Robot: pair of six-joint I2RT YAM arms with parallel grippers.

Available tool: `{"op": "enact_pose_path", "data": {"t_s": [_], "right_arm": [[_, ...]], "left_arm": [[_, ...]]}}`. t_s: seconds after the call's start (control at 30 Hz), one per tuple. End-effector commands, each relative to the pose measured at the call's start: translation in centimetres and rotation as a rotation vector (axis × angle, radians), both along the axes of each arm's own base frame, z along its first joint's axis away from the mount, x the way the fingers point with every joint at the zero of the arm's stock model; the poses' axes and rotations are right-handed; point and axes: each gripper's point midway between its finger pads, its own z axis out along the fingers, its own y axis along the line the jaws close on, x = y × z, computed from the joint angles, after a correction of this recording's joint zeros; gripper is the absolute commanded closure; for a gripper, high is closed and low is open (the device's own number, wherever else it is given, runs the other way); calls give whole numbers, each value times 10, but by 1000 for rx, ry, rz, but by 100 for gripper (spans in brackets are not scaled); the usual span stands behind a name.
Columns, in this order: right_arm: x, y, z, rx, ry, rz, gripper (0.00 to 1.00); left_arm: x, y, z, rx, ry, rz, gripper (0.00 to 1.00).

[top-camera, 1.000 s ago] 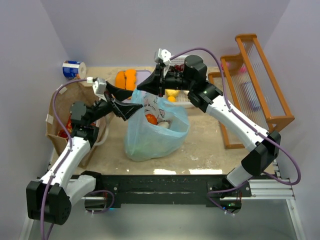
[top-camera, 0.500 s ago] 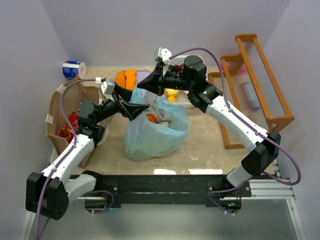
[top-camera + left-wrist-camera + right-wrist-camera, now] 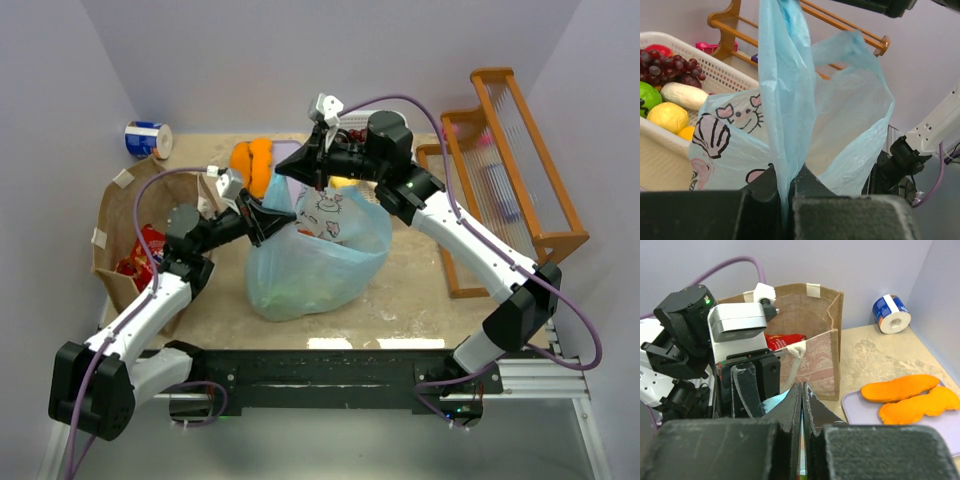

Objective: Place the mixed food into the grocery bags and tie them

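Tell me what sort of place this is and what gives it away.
Probably a lab robot cell staged for grocery packing: the left arm and right arm are bolted to a small walled-in table, with toy food in a white basket, a blue plastic bag and a brown paper bag.

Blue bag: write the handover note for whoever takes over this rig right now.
Left gripper: shut on a strip of the blue bag.
Right gripper: shut on the bag's top.
Paper bag: open, far left, red items inside.
Done: bag held by both grippers, mouth still open.
To do: no knot yet; grapes and other food sit in the basket; paper bag untied.
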Motion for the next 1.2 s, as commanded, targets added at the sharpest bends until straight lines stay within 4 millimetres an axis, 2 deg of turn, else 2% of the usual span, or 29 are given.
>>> {"op": "enact_pose_path", "data": {"t_s": [0.0,0.03,0.07,0.1,0.13,0.17,0.2,0.23,0.27,0.3,0.33,0.43,0.6,0.67,0.73,0.8,0.87,0.9,0.93,0.97,1.0,1.07,1.1,1.17], "right_arm": [[0,-22,36,6,-71,-67,83],[6,-30,35,-20,-93,-94,52],[5,-37,23,-70,-63,-107,38],[1,-47,28,-92,-114,-139,28],[0,-54,19,-124,-118,-157,17],[-3,-61,10,-159,-110,-171,15],[-10,-73,18,-168,-153,-196,13],[-4,-86,2,-222,-130,-267,12],[-5,-93,-1,-243,-137,-297,11],[-9,-106,5,-250,-168,-337,11],[-8,-114,-4,-275,-162,-370,10],[-19,-128,-2,-265,-203,-396,7],[-14,-138,-11,-285,-225,-410,4],[-15,-129,-18,-279,-206,-342,4],[-12,-126,-19,-281,-193,-330,4],[-5,-120,-29,-300,-165,-322,4],[-2,-117,-33,-310,-149,-315,5],[2,-114,-41,-324,-125,-308,10],[3,-113,-41,-329,-112,-309,16],[5,-113,-41,-333,-102,-314,25],[6,-113,-40,-329,-86,-327,43],[10,-121,-26,-305,-90,-390,66],[8,-128,-12,-268,-74,-434,87],[12,-148,17,-214,-78,-571,96]], "left_arm": [[14,10,17,38,-23,58,100],[16,13,17,40,-17,58,100],[14,15,22,39,-22,33,100],[21,24,19,38,3,46,100],[22,27,19,39,8,41,100],[22,27,17,45,16,15,100],[24,32,17,45,22,19,100],[24,33,17,46,23,13,100],[24,34,17,48,21,6,100],[25,34,17,52,23,6,100],[25,34,16,54,24,5,100],[25,34,16,57,24,-7,100],[24,35,18,59,16,-3,100],[24,36,17,62,16,0,100],[24,36,17,65,17,-1,100],[23,36,16,66,18,-3,100],[22,36,17,66,15,-2,100],[23,36,17,68,14,-2,100],[22,37,18,68,13,1,100],[22,37,19,68,9,4,100],[23,38,20,66,8,7,100],[22,40,26,56,-3,19,100],[23,42,31,42,-8,27,100],[23,46,39,28,-17,37,100]]}}
